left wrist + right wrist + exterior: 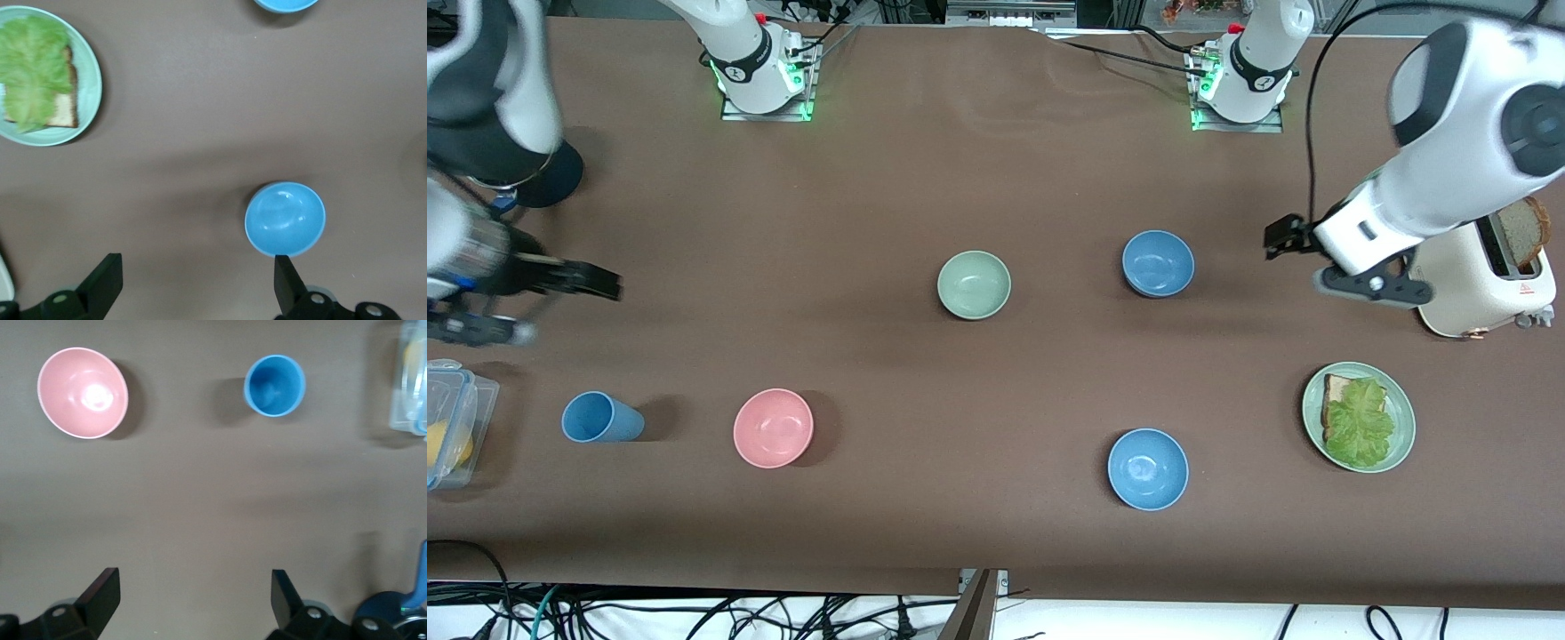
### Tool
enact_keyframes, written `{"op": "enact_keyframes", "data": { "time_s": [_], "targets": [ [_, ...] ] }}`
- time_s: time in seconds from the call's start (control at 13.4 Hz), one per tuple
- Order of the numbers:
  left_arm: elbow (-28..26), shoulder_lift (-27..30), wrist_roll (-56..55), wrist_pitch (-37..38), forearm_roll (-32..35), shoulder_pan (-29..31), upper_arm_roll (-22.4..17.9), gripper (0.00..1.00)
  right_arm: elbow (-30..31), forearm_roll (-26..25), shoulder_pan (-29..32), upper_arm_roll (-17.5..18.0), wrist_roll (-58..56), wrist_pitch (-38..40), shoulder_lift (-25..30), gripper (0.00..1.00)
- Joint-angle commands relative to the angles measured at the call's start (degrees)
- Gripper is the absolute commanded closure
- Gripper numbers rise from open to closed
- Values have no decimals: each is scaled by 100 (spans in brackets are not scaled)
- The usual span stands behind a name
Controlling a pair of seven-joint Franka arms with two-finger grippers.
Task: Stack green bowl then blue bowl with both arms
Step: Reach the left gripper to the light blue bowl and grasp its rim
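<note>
Green bowl (974, 284) sits upright near the table's middle, nothing in it, nothing touching it. Beside it, toward the left arm's end, a blue bowl (1158, 263), also upright & on its own. A second blue bowl (1147, 468) lies nearer the front camera than the first, roughly in line w/ it.

Left gripper (1303, 258) hangs up in the air over bare table beside the toaster (1485, 280), jaws spread wide, holding nothing. Its wrist view looks down on the first blue bowl just ahead of one black finger (288, 280); the second blue bowl's rim shows at that frame's edge.

Right gripper (574, 293) is up over bare table at the right arm's end, jaws wide apart too, nothing between them. Its wrist view shows the pink bowl (82, 392) & blue cup (274, 385), well apart from the fingers (103, 590).

Other items: green plate (1400, 404) w/ bread & lettuce (1359, 420), nearer the camera than the toaster; a bread slice (1522, 229) stands in the toaster slot. Clear plastic box (449, 418) sits at the table edge by the cup.
</note>
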State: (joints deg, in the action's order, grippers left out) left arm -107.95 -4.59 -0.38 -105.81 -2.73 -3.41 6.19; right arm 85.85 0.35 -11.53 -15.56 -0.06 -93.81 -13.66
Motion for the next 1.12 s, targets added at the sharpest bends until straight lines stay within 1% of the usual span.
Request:
{"op": "enact_keyframes", "data": {
  "time_s": [0.0,0.07,0.22,0.3,0.37,0.45,0.67,0.74,0.89,0.97,1.04],
  "targets": [
    [-936,99,-6,-1000,-149,25,93,0,457,88,466,421,-205,20,442,0],
    [-1112,11,-6,-1273,-149,25,163,0,589,71,572,527,-205,12,556,0],
    [-1385,-383,-6,-1731,-149,25,321,0,608,79,599,581,-187,12,575,0],
    [-1569,-542,2,-2011,-149,16,330,0,573,70,608,703,-222,-40,592,0],
    [-1754,-639,2,-2293,-149,25,444,0,556,9,643,834,-196,-32,645,0],
    [-1930,-709,2,-2565,-149,16,497,0,547,-43,670,888,-205,-32,680,0],
    [-2326,-1157,81,-3471,-141,16,638,0,503,-18,749,897,-214,-94,785,0],
    [-2362,-1254,90,-3551,-114,-19,803,0,503,-9,758,888,-222,-94,821,0],
    [-2397,-1273,116,-3552,-53,-28,875,0,503,-35,758,853,-214,-94,882,0],
    [-2397,-1281,230,-3552,-44,-98,928,2,494,8,758,818,-205,-111,882,0],
    [-2397,-1342,344,-3631,-53,-107,937,19,485,-26,758,792,-222,-111,882,0]
  ]
}}
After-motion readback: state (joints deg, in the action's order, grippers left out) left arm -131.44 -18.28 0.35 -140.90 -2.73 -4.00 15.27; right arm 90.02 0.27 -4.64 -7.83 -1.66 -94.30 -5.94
